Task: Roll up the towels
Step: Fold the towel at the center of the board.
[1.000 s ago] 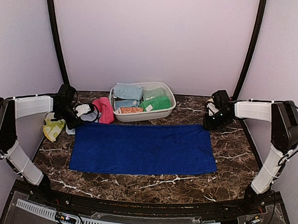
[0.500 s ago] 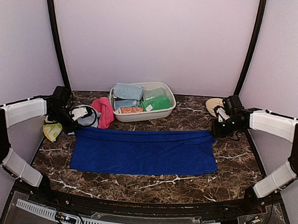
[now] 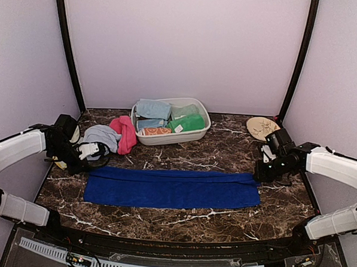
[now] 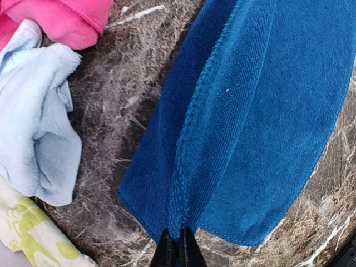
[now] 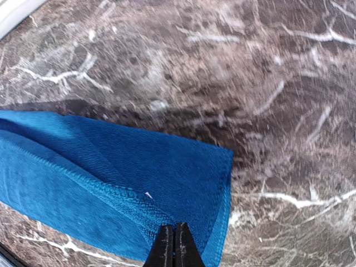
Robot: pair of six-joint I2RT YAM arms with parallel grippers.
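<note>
Lying across the front half of the surface (image 3: 225, 151), the royal blue towel (image 3: 171, 188) is folded lengthwise into a narrow strip. L hand (image 4: 178, 249), fingers together, pinches its hem at the 9 o'clock end; R hand (image 5: 173, 245) does likewise at 3 o'clock. Pink towel (image 3: 126, 132) & pale blue towel (image 3: 100, 135) sit at approx. 10–11 o'clock, white tub (image 3: 166, 140) at 12.
</note>
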